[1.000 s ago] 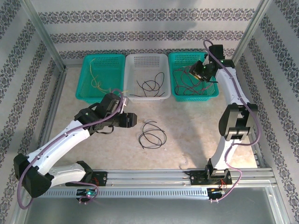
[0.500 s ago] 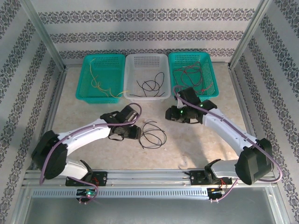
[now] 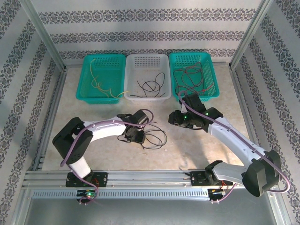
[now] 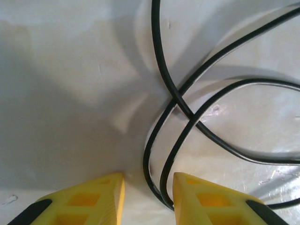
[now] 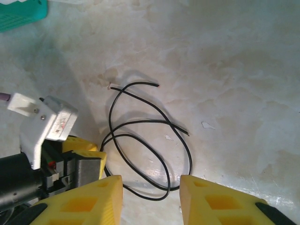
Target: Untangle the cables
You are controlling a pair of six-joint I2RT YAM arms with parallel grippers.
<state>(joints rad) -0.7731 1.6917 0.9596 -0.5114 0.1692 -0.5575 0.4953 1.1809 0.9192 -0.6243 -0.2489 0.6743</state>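
Your left tool [image 4: 147, 190] is down at the table [image 3: 197, 150] with its yellow fingers [image 4: 105, 192] spread. Two strands of the black cable [image 4: 180, 101] run into the gap between them, hard by the right-hand finger, and the fingers are not pinching them. That cable lies in loose, crossing loops on the table in front of the white basket [image 3: 147, 97]. Your right tool [image 5: 151, 187] is spread as well and empty. It looks down on the same loops from near them, with the left tool at their left side. A second black cable [image 3: 151, 85] lies in the white basket. The left teal basket [image 3: 93, 97] holds a yellow cable [image 3: 95, 77], and the right teal basket [image 3: 212, 91] holds a tangle of red and dark cables [image 3: 190, 77].
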